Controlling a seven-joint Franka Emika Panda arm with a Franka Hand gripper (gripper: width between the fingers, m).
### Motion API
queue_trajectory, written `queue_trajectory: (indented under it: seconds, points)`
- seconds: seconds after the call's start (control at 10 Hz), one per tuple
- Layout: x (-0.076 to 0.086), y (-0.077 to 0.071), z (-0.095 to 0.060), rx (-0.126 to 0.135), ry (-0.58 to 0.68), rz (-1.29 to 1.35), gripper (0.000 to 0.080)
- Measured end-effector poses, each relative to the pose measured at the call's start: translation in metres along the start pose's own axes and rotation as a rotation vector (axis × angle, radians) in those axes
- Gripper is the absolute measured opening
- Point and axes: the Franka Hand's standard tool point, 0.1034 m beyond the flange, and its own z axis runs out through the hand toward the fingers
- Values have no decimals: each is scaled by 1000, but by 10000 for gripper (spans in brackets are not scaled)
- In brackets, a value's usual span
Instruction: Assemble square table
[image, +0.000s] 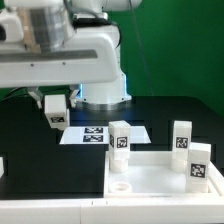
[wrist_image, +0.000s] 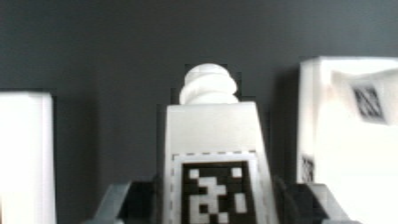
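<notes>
Item one, the arm (image: 60, 50): I see it filling the upper part of the exterior view, white, bent low over the black table (image: 25, 135).

Item two, the gripper (wrist_image: 217, 200): in the wrist view I read its two dark fingers (wrist_image: 125, 200) standing on either side of a white leg (wrist_image: 217, 130), pressed against its flanks, so I log it as clamped on that leg. The leg carries a black-and-white tag on the face toward the camera and ends in a rounded peg at its far tip. In the exterior view a small white tagged piece under the arm (image: 55, 110) is probably this same leg in the fingers, though the picture is too coarse for me to be sure.

Item three, the square tabletop (image: 150, 185): a large white slab with raised rims, lying flat at the near side of the table toward the exterior view's right, with a round hole (image: 119, 186) by its near corner.

Item four, three more legs, all upright with tags showing: one (image: 120, 140) at the slab's far corner, one (image: 181, 137) inside its far rim, one (image: 200, 165) on its right part.

Item five, the marker board (image: 100, 133): flat on the table, just behind the slab, between it and the arm's base (image: 103, 95).
</notes>
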Motion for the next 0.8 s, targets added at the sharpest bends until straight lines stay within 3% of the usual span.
queue_trajectory:
  seconds: [0.1, 0.6, 0.8]
  points:
    - [8, -5, -7, -7, 66, 5, 284]
    - [20, 9, -8, -90, 412, 12, 284]
    - [35, -28, -11, -47, 540, 68, 284]
